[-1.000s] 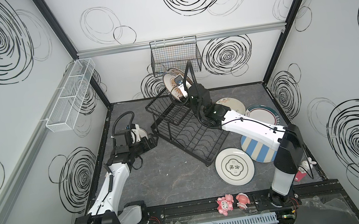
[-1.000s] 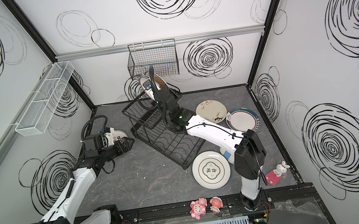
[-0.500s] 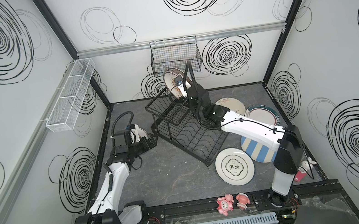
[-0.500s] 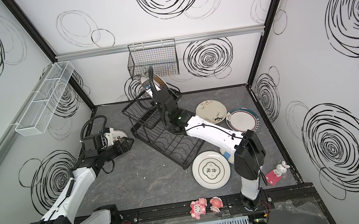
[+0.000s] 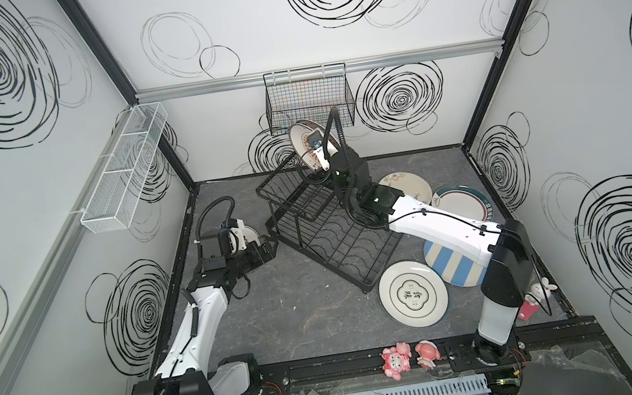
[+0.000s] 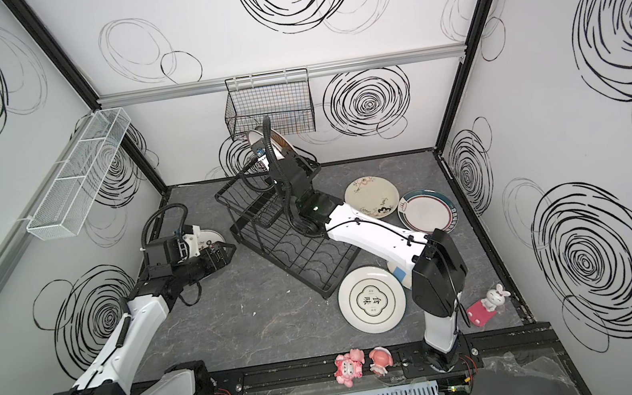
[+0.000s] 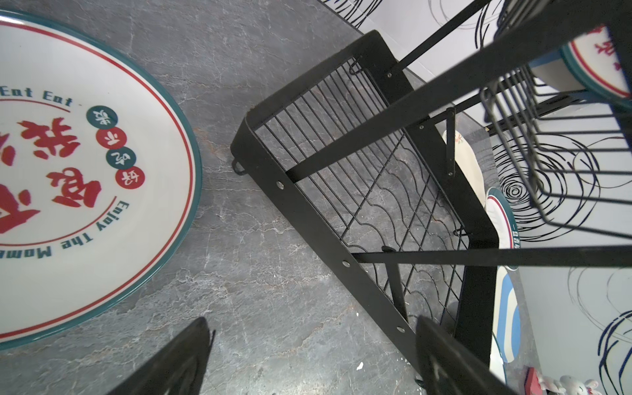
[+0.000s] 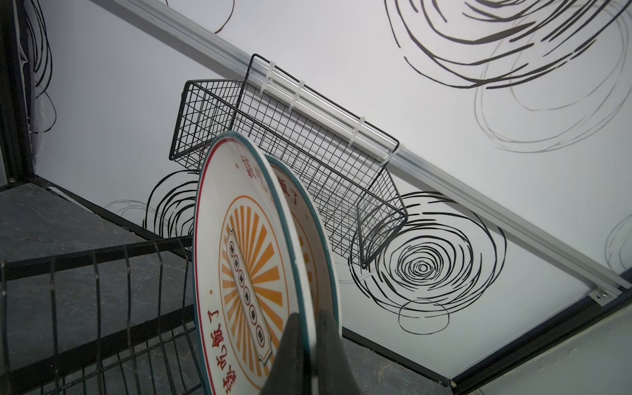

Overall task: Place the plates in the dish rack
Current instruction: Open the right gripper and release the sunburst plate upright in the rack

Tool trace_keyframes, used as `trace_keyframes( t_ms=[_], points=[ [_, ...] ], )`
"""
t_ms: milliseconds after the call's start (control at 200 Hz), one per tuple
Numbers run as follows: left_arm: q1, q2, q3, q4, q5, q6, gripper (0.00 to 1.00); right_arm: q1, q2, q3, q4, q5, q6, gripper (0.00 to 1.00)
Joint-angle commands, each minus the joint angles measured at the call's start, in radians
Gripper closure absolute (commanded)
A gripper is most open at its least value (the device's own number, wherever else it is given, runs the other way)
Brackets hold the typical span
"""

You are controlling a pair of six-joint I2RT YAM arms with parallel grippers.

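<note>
Front rail, lower centre: pink figurines (image 5: pixel 398 359). Behind them, lower right, medallion plate (image 5: pixel 412 293) lies flat on table (image 5: pixel 301 314), just beside striped plate (image 5: pixel 452 267). Mid-frame: dish rack (image 5: pixel 338 246). L gripper (image 7: pixel 311 321) sits low at rack's left corner, jaws apart, w/ red-lettered plate (image 7: pixel 85 171) flat beside it. Right of rack: drawings plate (image 5: pixel 409 189) and teal-rim plate (image 5: pixel 462 203), both flat. Upper centre, over rack's upper basket: R gripper (image 8: pixel 308 318) clamped on rim of upright sunburst plate (image 8: pixel 246 260); second plate (image 8: pixel 309 236) just behind. Back wall: wire basket (image 5: pixel 309 98).
</note>
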Motion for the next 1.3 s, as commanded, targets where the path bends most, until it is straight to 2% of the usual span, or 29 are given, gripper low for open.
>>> trace_keyframes(
  t_ms=[0, 685, 730, 981, 1111, 1266, 1296],
  points=[
    [0.009, -0.001, -0.005, 0.034, 0.010, 0.022, 0.04, -0.007, 0.016, 0.047, 0.063, 0.049, -0.027, 1.00],
    [0.016, 0.000, -0.005, 0.033, 0.010, 0.022, 0.04, -0.010, 0.041, 0.041, 0.023, -0.011, -0.025, 1.00],
    [0.016, 0.000, -0.005, 0.035, 0.012, 0.022, 0.04, -0.010, 0.037, 0.041, 0.019, -0.013, -0.026, 0.96],
    [0.016, -0.003, -0.006, 0.034, 0.013, 0.022, 0.04, -0.007, 0.022, 0.038, 0.019, -0.007, -0.025, 0.85],
    [0.015, -0.003, -0.006, 0.034, 0.013, 0.022, 0.04, -0.006, 0.023, 0.044, 0.014, -0.002, -0.025, 0.72],
    [0.015, -0.002, -0.006, 0.033, 0.011, 0.022, 0.04, -0.004, 0.019, 0.053, 0.012, -0.009, -0.025, 0.70],
    [0.016, -0.003, -0.006, 0.033, 0.012, 0.022, 0.04, -0.004, 0.019, 0.057, 0.008, -0.013, -0.024, 0.65]
  ],
)
